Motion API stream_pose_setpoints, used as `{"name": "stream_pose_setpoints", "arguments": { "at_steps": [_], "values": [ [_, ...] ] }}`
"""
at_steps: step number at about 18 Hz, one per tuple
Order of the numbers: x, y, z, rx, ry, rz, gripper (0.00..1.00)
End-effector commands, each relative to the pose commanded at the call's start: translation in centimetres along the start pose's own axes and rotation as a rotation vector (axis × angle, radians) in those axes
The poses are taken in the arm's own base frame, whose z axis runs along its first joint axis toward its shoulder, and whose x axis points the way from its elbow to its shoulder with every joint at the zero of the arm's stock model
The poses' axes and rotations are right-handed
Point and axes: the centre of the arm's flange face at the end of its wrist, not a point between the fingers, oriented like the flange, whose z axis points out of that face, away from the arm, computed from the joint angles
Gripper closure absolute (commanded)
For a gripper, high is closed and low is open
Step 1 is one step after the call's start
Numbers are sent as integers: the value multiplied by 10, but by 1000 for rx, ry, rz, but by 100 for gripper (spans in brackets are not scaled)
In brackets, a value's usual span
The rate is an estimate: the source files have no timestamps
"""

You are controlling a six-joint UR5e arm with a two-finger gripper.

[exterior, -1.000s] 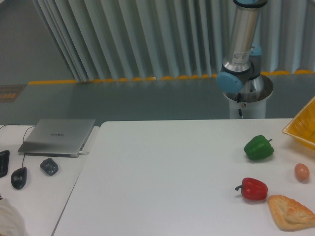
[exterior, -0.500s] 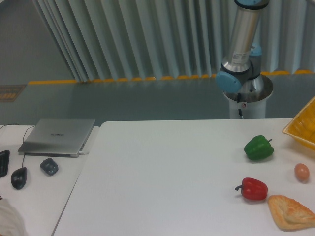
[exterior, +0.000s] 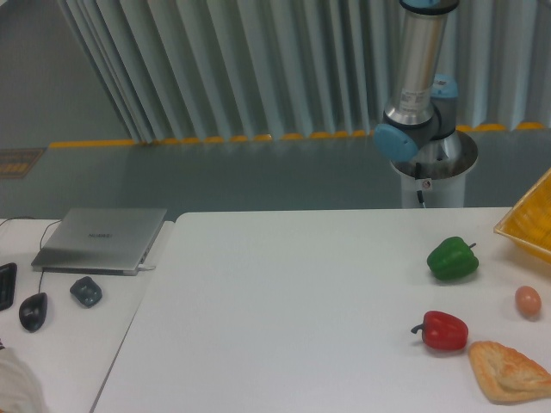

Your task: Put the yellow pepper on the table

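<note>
While the things on the table [exterior: 284,310] lie just where they lay a second ago, the arm [exterior: 418,64] behind it has leaned a touch to the left, its blue-capped joint shifting with it. The tool itself is out of view above the top edge, so I cannot tell whether it is spread or pressed together, or whether it carries anything. The yellow pepper is nowhere I can see it; it may be in the yellow basket [exterior: 529,225] at the right edge, though only a woven corner of that shows. I judge the placing not yet done. On the smooth matte white top sit a glossy, lobed green pepper [exterior: 452,259], a shiny red pepper [exterior: 444,331] with a dark curled stem, a small egg [exterior: 528,300] and a flat, flaky golden pastry [exterior: 510,372].
</note>
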Motion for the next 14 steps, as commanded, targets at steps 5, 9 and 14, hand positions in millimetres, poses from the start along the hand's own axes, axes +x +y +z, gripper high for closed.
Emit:
{"name": "stream_pose_setpoints", "arguments": {
  "at_steps": [5, 9, 14],
  "values": [
    [52, -34, 6, -98, 15, 423, 0],
    [78, -46, 10, -179, 25, 667, 0],
    [81, -38, 14, -195, 83, 885, 0]
  ]
}}
